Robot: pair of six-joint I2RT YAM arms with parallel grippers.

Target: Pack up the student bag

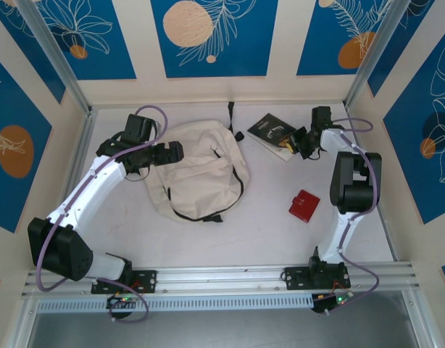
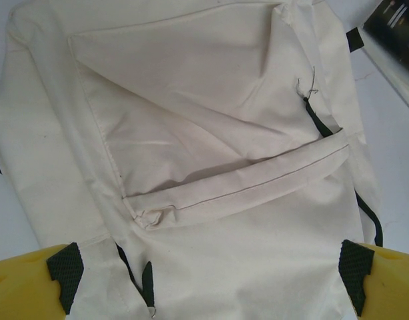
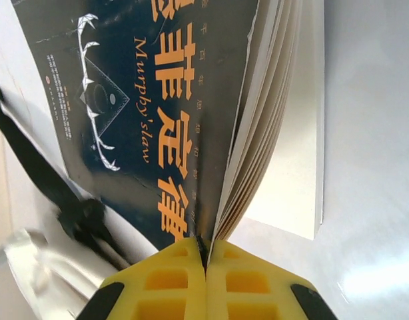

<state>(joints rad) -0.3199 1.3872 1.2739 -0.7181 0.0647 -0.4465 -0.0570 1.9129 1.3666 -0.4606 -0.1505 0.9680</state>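
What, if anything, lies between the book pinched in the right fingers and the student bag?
A black strap does, lying on the table that separates the book from the student bag. The red case lies nearer the arm bases, off that line. Whether the bag is open cannot be told.

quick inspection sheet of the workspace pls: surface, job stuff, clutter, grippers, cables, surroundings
surface: white table, no spills or marks seen
job's things: cream student bag lies flat left of centre, black straps showing; black book, titled Murphy's law, lies far right with its pages fanned
clutter: small red item on the table beside the right arm
grippers: left gripper open, fingers spread over the bag; right gripper shut on the book's front cover
cables: purple cable loops above the left wrist, another by the right wrist; neither snagged
surroundings: cream walls with blue panels; metal rail along the near edge
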